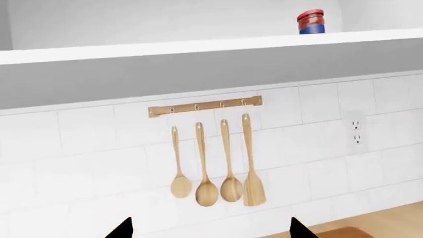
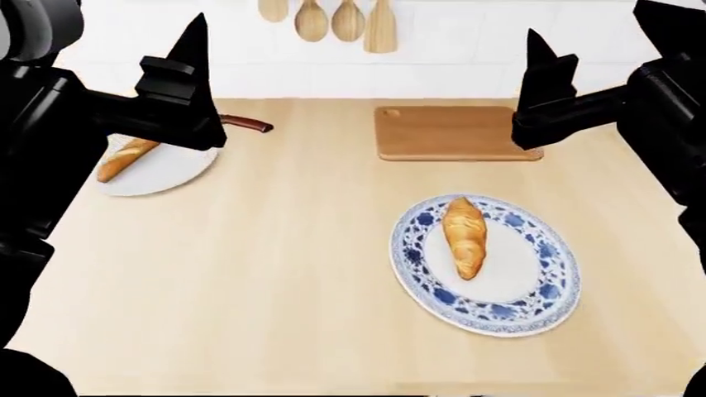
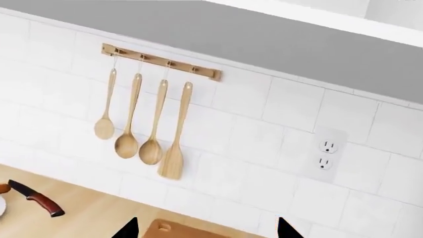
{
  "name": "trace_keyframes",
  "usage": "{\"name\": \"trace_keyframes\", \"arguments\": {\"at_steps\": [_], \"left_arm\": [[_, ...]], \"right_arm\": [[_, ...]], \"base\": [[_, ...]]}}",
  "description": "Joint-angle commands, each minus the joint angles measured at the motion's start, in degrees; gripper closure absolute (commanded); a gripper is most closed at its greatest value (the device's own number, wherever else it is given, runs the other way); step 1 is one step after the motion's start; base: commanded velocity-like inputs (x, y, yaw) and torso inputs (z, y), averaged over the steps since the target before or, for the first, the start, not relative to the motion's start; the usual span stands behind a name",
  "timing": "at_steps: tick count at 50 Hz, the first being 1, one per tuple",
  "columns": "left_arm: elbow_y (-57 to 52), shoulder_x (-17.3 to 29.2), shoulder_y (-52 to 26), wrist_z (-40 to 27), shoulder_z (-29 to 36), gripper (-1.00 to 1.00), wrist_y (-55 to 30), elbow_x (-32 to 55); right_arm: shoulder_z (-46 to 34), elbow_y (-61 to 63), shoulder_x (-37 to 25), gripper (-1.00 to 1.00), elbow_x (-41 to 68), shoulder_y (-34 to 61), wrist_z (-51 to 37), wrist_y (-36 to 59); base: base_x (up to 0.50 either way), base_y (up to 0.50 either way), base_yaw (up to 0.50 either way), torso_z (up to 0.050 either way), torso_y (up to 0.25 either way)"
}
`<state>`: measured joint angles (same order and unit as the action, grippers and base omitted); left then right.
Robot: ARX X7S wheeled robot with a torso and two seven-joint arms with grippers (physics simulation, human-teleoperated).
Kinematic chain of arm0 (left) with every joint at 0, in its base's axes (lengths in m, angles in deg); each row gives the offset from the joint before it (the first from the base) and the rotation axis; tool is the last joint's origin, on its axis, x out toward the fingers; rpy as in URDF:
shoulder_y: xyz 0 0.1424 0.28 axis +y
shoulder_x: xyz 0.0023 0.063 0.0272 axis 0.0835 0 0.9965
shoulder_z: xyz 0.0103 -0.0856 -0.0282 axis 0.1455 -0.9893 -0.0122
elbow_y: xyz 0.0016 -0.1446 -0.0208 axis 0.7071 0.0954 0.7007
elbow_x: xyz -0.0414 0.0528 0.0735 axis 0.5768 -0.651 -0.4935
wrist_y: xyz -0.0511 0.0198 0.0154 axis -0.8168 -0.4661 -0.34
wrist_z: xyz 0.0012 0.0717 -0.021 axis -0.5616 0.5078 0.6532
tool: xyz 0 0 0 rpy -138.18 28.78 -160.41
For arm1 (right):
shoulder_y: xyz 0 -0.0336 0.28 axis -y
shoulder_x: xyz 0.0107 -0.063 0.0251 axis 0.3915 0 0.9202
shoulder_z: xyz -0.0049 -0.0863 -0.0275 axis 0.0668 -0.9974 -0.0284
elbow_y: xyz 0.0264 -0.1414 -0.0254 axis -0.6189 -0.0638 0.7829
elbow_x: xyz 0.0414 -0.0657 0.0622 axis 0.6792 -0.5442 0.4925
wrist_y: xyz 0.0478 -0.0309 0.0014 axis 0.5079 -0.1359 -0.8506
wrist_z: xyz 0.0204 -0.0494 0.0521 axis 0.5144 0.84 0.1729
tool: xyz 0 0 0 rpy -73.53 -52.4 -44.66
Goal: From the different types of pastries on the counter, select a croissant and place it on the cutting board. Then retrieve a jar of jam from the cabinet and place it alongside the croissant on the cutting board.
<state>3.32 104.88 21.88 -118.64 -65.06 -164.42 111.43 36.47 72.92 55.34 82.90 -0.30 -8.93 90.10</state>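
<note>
The croissant [image 2: 465,234] lies on a blue-patterned plate [image 2: 548,285] on the counter [image 2: 276,265], in front of the bare cutting board [image 2: 447,132]. The baguette [image 2: 124,159] lies on a white plate [image 2: 165,174] at the left. The jar of jam [image 1: 310,22] stands on the cabinet shelf [image 1: 198,47] high above the utensil rack. My left gripper [image 1: 210,229] is open and empty, raised over the counter's left side [image 2: 188,50]. My right gripper [image 3: 207,229] is open and empty, raised over the board's right end [image 2: 543,58]. The board's corner shows in the right wrist view [image 3: 178,230].
Several wooden spoons and a spatula [image 1: 215,173] hang from a rack on the white tiled wall. A red-handled knife [image 3: 36,197] lies on the counter beside the white plate. A wall outlet [image 3: 324,154] sits right of the utensils.
</note>
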Motion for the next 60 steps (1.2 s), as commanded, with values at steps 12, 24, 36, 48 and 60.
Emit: {"name": "trace_keyframes", "arguments": {"at_steps": [12, 24, 36, 48, 60], "left_arm": [[1.98, 3.83, -1.62, -4.93, 3.71, -1.0, 2.51, 5.97], [3.89, 5.14, -2.63, -9.47, 6.4, -1.0, 2.7, 9.16], [5.85, 5.73, -2.97, -14.89, 9.37, -1.0, 5.65, 19.96], [9.67, 4.43, -8.13, -29.62, 25.0, -1.0, 19.88, 43.78], [9.79, -2.16, -11.63, -42.56, 41.44, -1.0, 27.82, 49.09]], "right_arm": [[-1.35, -5.73, -6.92, -1.0, 10.96, 4.95, -6.34, -3.52], [-2.67, -6.35, -8.16, -1.0, 13.49, 6.4, -7.92, -3.91], [-2.76, -7.19, -9.98, -1.0, 16.52, 6.68, -10.68, -4.33], [-3.69, -7.54, -11.32, -1.0, 18.0, 6.99, -11.93, -5.25], [-4.69, -7.13, -11.6, -1.0, 16.41, 5.98, -10.84, -7.23]], "base": [[0.42, -0.15, 0.0, 0.05, 0.0], [0.43, -0.05, 0.0, 0.027, 0.0], [0.09, 0.0, 0.0, 0.0, 0.0], [0.0, 0.0, 0.0, 0.0, 0.0], [0.0, 0.0, 0.0, 0.0, 0.0]]}}
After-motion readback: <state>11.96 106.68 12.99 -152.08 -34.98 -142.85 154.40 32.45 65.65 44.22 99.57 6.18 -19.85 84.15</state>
